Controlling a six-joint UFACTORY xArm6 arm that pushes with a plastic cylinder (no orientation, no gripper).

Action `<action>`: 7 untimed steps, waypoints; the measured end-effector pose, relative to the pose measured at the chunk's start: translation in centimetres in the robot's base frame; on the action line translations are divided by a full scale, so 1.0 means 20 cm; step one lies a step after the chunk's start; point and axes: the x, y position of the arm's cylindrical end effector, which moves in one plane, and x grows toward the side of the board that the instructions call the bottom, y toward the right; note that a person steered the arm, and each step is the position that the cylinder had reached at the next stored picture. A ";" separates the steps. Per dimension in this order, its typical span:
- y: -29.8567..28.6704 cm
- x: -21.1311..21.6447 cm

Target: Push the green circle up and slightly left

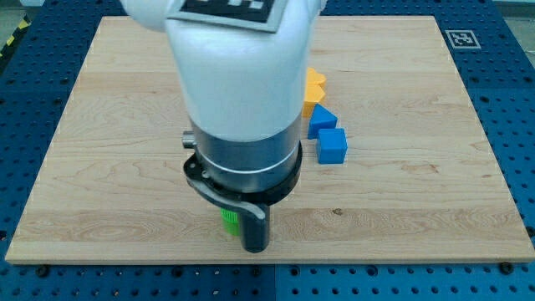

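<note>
Five blocks in view on the wooden tabletop [125, 125]: one green, two orange, two blue.

Of the green circle [229, 220], only a thin bright sliver on show, near the view's bottom edge and a little left of centre, tucked under the arm's dark collar. Round shape not to be made out from so small a piece. Touching, or as near as can be told, the left side of the dark rod.

One arm [238, 84], large and white, filling the middle of the view, with a grey cylindrical section below it. Ending in a single dark rod rather than fingers, so nothing there to stand wide, narrow or closed on anything. My tip [254, 248] low on the board, immediately to the view's right of the green sliver and slightly below it.

To the view's right of the arm, in a short column running down and rightward:
- two orange blocks [315, 86], half hidden behind the white casing, shapes unclear;
- one blue block [322, 119] just beneath them, angular, exact shape hard to tell;
- one blue cube [332, 145] just below that, close against its blue neighbour.

All four well apart from the green circle and from my tip.

One black-and-white marker [460, 38] at the tabletop's upper right corner. Blue perforated base [518, 100] around the tabletop.
</note>
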 end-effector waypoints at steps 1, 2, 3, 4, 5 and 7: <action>0.00 -0.05; 0.00 -0.11; 0.00 -0.15; -0.03 -0.15; -0.16 -0.15; -0.30 -0.22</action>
